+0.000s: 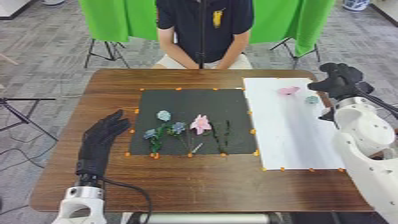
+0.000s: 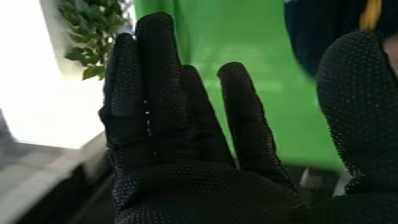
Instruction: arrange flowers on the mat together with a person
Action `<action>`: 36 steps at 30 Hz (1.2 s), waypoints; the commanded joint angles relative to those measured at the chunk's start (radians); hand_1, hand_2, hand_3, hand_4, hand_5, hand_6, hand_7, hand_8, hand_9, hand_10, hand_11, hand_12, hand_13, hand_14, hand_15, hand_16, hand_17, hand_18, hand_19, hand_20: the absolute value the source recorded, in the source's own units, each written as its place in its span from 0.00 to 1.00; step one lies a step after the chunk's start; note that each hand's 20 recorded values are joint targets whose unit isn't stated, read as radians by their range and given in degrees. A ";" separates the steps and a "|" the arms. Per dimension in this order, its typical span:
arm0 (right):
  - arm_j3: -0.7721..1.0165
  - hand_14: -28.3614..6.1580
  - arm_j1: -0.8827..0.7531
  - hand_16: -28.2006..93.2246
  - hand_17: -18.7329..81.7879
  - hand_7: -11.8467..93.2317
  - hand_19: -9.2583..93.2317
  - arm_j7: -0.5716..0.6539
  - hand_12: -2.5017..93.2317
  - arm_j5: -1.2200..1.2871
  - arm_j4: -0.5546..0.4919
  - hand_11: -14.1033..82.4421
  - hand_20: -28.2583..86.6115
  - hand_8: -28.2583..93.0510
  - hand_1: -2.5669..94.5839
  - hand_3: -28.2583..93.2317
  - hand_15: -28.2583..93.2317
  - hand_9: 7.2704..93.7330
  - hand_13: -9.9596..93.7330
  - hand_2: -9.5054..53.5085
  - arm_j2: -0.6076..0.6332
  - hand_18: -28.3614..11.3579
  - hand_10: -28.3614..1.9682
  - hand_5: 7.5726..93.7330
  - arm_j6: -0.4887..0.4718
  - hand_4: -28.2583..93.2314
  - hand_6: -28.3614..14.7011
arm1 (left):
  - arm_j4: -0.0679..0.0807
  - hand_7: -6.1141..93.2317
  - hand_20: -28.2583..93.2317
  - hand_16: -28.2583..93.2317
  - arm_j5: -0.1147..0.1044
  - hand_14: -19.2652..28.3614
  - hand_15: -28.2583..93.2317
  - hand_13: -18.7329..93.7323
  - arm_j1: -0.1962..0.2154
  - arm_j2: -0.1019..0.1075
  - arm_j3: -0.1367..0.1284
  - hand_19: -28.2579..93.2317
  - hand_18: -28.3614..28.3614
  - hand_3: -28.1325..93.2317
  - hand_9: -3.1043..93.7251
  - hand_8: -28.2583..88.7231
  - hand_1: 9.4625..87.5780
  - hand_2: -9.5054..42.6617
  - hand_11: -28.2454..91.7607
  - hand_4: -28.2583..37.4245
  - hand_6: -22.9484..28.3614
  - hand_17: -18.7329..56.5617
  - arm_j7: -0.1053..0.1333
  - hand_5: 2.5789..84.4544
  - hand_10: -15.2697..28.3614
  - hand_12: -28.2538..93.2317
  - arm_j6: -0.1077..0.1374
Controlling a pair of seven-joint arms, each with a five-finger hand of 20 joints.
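Beside the dark mat [image 1: 200, 100], the left hand [image 1: 103, 131] rests straight-fingered, presumably giving the flowers [image 1: 201, 124] there room; farther, the right hand [image 1: 344, 81], fingers spread, hangs near two blossoms [image 1: 289, 91] on the white sheet [image 1: 293, 135], probably supplies.

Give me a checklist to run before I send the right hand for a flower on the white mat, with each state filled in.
1. Right hand open, nothing in its grasp: ok.
2. Pink flower and pale green flower lying on the white mat: ok.
3. Right hand over the pink flower: not ok; it is off to the flower's right.
4. Right hand's height above the table: well clear of it.
5. Left hand outside the black mat: ok, beside its left edge.
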 commanded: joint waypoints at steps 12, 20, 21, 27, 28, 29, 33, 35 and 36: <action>-0.098 0.45 0.239 0.40 0.66 0.21 0.70 -0.083 0.16 -0.056 0.274 0.24 0.56 0.15 0.37 0.81 0.54 0.60 0.77 0.00 -0.068 0.32 0.31 0.47 -0.353 0.03 0.62 | 0.004 0.17 0.37 0.25 -0.004 0.77 0.32 0.51 0.008 0.000 0.014 0.30 0.71 0.76 0.53 0.19 0.15 0.28 0.37 0.05 0.55 0.32 -0.001 0.55 0.68 0.34 0.012; -0.099 0.50 0.238 0.41 0.69 0.22 0.71 -0.097 0.15 -0.070 0.320 0.24 0.57 0.15 0.40 0.80 0.53 0.64 0.81 0.00 -0.099 0.33 0.33 0.45 -0.372 0.03 0.64 | 0.005 0.17 0.37 0.25 -0.004 0.77 0.32 0.51 0.007 0.001 0.017 0.30 0.71 0.76 0.53 0.19 0.16 0.28 0.37 0.05 0.55 0.32 0.001 0.55 0.68 0.34 0.011; -0.104 0.51 0.235 0.41 0.69 0.23 0.72 -0.098 0.16 -0.080 0.320 0.24 0.57 0.15 0.41 0.80 0.53 0.65 0.82 0.00 -0.099 0.34 0.34 0.47 -0.371 0.03 0.65 | 0.005 0.17 0.37 0.25 -0.006 0.77 0.32 0.51 0.008 0.003 0.017 0.30 0.71 0.76 0.53 0.19 0.16 0.28 0.37 0.05 0.55 0.32 0.002 0.55 0.68 0.34 0.014; -0.109 0.57 0.185 0.43 0.73 0.25 0.75 -0.079 0.16 -0.104 0.317 0.27 0.59 0.14 0.48 0.80 0.54 0.72 0.86 0.00 -0.101 0.36 0.41 0.55 -0.332 0.01 0.68 | 0.006 0.17 0.37 0.25 -0.018 0.76 0.32 0.51 0.006 0.017 0.022 0.30 0.71 0.76 0.53 0.19 0.16 0.28 0.37 0.05 0.55 0.32 0.002 0.55 0.68 0.34 0.023; -0.107 0.58 0.177 0.43 0.73 0.26 0.76 -0.085 0.16 -0.111 0.321 0.27 0.59 0.14 0.49 0.79 0.54 0.73 0.87 0.00 -0.105 0.37 0.42 0.57 -0.309 0.01 0.68 | 0.006 0.17 0.37 0.25 -0.019 0.77 0.32 0.51 0.008 0.017 0.022 0.30 0.71 0.76 0.53 0.19 0.16 0.28 0.37 0.05 0.55 0.32 0.005 0.55 0.68 0.34 0.024; -0.107 0.59 0.167 0.43 0.74 0.26 0.76 -0.083 0.17 -0.108 0.321 0.28 0.59 0.14 0.50 0.79 0.54 0.75 0.88 0.00 -0.104 0.38 0.42 0.59 -0.292 0.01 0.69 | 0.007 0.17 0.37 0.25 -0.019 0.77 0.32 0.51 0.006 0.018 0.021 0.30 0.71 0.76 0.53 0.19 0.16 0.28 0.37 0.05 0.55 0.32 0.003 0.55 0.68 0.34 0.021; -0.104 0.64 0.126 0.45 0.78 0.28 0.79 -0.089 0.19 -0.102 0.322 0.31 0.60 0.15 0.55 0.79 0.54 0.82 0.93 0.00 -0.109 0.40 0.50 0.69 -0.196 0.00 0.70 | 0.004 0.17 0.37 0.25 -0.020 0.77 0.32 0.51 0.011 0.020 0.019 0.30 0.71 0.76 0.53 0.19 0.16 0.28 0.37 0.05 0.55 0.32 0.005 0.55 0.68 0.34 0.025; -0.104 0.67 0.115 0.48 0.80 0.28 0.81 -0.098 0.26 -0.098 0.324 0.27 0.60 0.23 0.62 0.72 0.53 0.88 0.95 0.00 -0.110 0.41 0.54 0.76 -0.163 0.00 0.69 | 0.003 0.17 0.37 0.25 -0.024 0.77 0.32 0.51 0.014 0.023 0.019 0.30 0.71 0.76 0.53 0.19 0.16 0.28 0.37 0.06 0.55 0.32 0.008 0.55 0.68 0.34 0.028; -0.102 0.68 0.110 0.48 0.81 0.28 0.82 -0.104 0.30 -0.095 0.325 0.24 0.59 0.25 0.68 0.64 0.53 0.91 0.96 0.00 -0.112 0.42 0.55 0.79 -0.151 0.03 0.69 | 0.003 0.17 0.37 0.25 -0.023 0.77 0.32 0.51 0.016 0.022 0.018 0.30 0.71 0.76 0.53 0.19 0.16 0.28 0.37 0.06 0.55 0.32 0.007 0.55 0.68 0.34 0.028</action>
